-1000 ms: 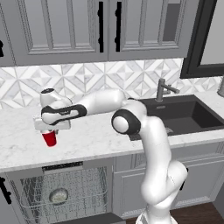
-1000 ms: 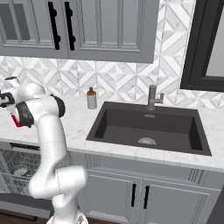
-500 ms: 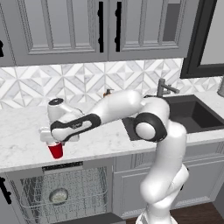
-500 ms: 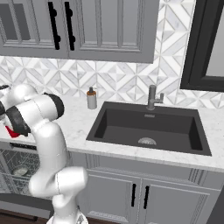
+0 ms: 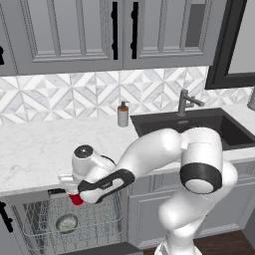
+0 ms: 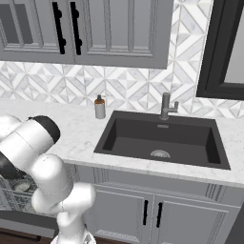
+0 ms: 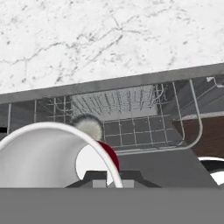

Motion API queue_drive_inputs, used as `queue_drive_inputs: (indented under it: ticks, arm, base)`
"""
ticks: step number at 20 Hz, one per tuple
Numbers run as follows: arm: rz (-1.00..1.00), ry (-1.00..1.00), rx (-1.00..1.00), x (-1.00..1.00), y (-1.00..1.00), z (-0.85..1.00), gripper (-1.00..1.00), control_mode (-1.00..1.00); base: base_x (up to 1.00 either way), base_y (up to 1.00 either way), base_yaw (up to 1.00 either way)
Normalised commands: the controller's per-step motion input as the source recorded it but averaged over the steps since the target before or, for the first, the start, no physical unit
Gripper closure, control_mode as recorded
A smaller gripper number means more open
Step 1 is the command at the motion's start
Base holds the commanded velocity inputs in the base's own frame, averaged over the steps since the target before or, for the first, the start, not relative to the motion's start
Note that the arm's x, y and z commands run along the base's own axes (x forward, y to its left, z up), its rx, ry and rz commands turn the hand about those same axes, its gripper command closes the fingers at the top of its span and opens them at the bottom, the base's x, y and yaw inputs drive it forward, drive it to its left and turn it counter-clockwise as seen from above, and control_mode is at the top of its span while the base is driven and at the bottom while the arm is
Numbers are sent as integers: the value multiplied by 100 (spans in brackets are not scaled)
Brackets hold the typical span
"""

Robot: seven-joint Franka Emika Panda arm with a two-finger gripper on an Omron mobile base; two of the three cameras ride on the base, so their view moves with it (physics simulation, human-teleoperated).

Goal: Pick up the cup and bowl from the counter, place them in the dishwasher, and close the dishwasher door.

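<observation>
The bowl (image 5: pixel 66 222) already sits in the open dishwasher (image 5: pixel 69 226) rack. The tool (image 5: pixel 73 195), clamped on the red cup (image 5: pixel 76 199), hangs above that rack; placing it and closing the door remain.

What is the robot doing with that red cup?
The robot's hand is shut on the red cup and is holding it just past the edge of the counter, above the open dishwasher. The bowl already sits in the wire rack below. The dishwasher door is down, so it is not yet closed. A soap bottle stands on the counter by the sink.
</observation>
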Motion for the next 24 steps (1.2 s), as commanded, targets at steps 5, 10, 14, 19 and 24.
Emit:
queue_drive_inputs:
  ticks: [5,10,14,19,24]
  arm:
    - [0,-21,0,-32,-10,-51,100,-100]
    - [0,-38,2,0,0,-49,100,-100]
    - [0,-37,2,0,0,-32,100,-100]
    - [0,-12,1,-11,0,-8,100,-100]
    - [1,8,2,-5,0,13,100,-100]
  base:
    - [0,0,0]
    - [0,0,0]
    - [0,0,0]
    - [0,0,0]
    - [0,0,0]
